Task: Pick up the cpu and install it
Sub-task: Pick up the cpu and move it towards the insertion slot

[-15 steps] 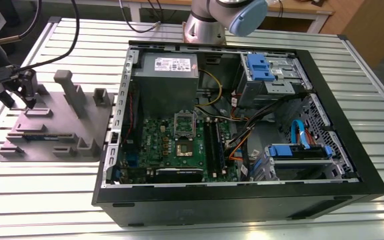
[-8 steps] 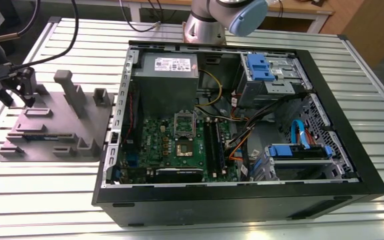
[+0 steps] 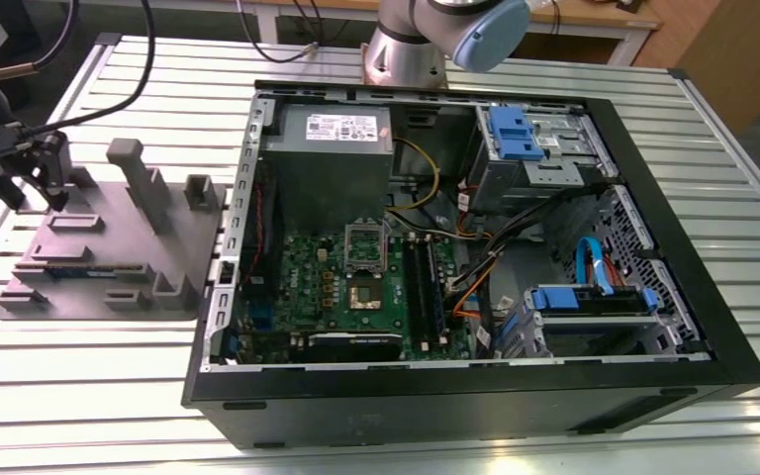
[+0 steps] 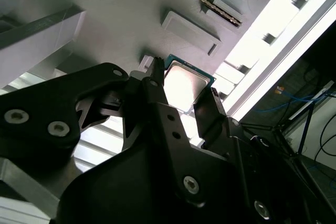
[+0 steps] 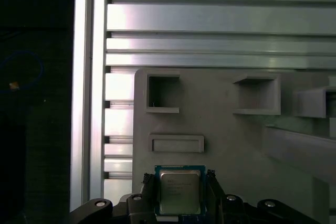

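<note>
- Pinching the cpu (image 5: 179,192) by two opposite edges, your gripper (image 5: 179,178) appears clamped on it, sparing its metal top.
- You have it over the grey tray (image 5: 236,145), well apart from the computer case (image 3: 486,401).

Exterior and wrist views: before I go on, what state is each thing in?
cpu: metal top up, gripped on two opposite edges, over the grey tray.
gripper: shut on the cpu.
cpu socket: retention frame swung open, centre dark.
computer case: lying on its side, side panel off.
</note>
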Robot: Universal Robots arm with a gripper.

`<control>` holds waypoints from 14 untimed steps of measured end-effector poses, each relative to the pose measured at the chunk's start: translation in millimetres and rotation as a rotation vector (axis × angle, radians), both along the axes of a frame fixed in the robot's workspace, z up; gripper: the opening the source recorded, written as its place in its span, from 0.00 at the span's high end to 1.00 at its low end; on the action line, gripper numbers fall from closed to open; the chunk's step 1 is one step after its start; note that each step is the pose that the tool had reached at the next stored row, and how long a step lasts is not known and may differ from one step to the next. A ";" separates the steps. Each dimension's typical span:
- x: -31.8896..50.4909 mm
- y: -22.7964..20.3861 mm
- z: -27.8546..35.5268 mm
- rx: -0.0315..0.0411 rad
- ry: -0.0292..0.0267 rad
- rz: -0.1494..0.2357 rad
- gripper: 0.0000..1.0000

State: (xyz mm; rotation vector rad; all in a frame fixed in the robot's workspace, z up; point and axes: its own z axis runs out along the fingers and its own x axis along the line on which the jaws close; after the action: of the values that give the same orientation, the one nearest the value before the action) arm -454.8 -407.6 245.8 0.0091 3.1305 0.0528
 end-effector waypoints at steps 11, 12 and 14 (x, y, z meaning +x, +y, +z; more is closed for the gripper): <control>0.0 0.0 3.2 0.0000 -0.0001 0.000 0.53; 0.0 0.0 3.4 0.0000 0.0000 0.000 0.53; 0.0 0.0 3.8 0.0001 -0.0001 0.000 0.53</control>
State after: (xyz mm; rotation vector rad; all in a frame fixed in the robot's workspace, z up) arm -454.8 -407.6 249.6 0.0092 3.1304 0.0529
